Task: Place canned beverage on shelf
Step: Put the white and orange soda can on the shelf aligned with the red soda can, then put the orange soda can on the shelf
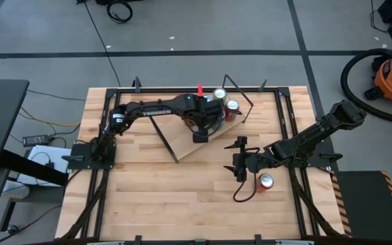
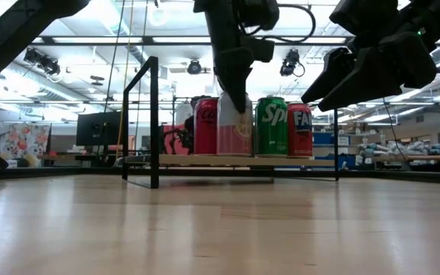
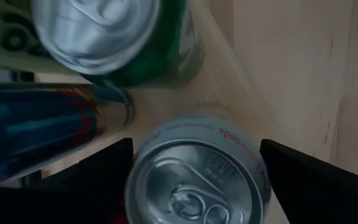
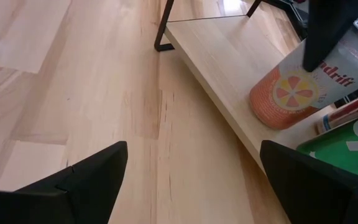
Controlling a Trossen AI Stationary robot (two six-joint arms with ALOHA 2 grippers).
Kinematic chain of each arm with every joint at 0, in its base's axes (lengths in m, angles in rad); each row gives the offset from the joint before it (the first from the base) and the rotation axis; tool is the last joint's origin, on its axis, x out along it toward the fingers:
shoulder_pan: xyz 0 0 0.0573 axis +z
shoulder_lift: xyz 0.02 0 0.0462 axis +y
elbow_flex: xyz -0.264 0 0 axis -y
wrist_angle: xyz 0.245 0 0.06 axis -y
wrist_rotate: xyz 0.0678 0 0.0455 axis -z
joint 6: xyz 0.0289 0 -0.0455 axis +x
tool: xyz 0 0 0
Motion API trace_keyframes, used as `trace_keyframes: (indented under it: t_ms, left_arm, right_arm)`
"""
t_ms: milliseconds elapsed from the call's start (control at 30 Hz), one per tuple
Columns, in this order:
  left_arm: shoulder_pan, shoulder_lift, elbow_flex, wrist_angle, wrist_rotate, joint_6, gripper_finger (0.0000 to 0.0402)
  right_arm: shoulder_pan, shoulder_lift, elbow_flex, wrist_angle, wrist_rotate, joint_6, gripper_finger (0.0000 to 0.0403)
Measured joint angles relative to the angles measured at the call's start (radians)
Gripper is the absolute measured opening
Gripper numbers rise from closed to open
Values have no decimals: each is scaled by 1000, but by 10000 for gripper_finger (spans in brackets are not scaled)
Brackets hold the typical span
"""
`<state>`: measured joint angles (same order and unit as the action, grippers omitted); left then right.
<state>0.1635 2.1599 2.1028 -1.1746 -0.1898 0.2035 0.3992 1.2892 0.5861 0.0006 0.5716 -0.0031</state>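
Note:
The shelf (image 1: pixel 182 144) is a light-wood board with black rod frames, lying aslant at the table's middle; it also shows in the low view (image 2: pixel 205 160) and the right wrist view (image 4: pixel 229 56). A pink and white can (image 2: pixel 234 130) stands upright with its base on the board (image 4: pixel 291 93). My left gripper (image 1: pixel 201 133) is over it, shut on it (image 3: pixel 197 155), and hides it in the high view. My right gripper (image 1: pixel 237 159) is open and empty (image 4: pixel 191 162), above the table to the right of the shelf. My left gripper holds the pink can's side wall (image 3: pixel 143 163) near its top rim, pinched between the two fingers (image 3: pixel 98 177) on opposite sides. The fingers come from above, pointing down (image 2: pixel 239 95). The can stands upright with its base on the shelf board.
On the shelf beside the pink can stand a red can (image 2: pixel 205 126), a green can (image 2: pixel 272 126), another red can (image 2: pixel 300 130) and a blue can (image 3: pixel 42 130). A further can (image 1: pixel 266 181) stands on the table beside my right arm. The shelf's black end frame (image 2: pixel 153 122) rises at its near-left end.

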Motion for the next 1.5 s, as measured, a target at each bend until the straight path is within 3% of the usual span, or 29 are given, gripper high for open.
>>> trace_keyframes:
  t_ms: [467,667,933,1167,1400,1500]
  left_arm:
    - [-22,-2,187,-74,-37,-8,362]
    - [-86,-2,224,-41,8,-44,362]
    - [-202,-1,166,-69,21,-125,362]
    - [-309,-1,95,-47,20,-193,362]
    - [-401,0,-22,36,18,-229,362]
    - [-427,0,-65,90,8,-227,362]
  right_arm:
    - [0,0,0,5,4,1,378]
    - [0,0,0,-8,-3,1,378]
    - [21,-161,1,-171,-84,22,378]
    - [31,-309,1,-261,-201,163,378]
    - [91,-273,108,-569,-242,342,378]
    - [117,-226,173,-675,-311,374,378]
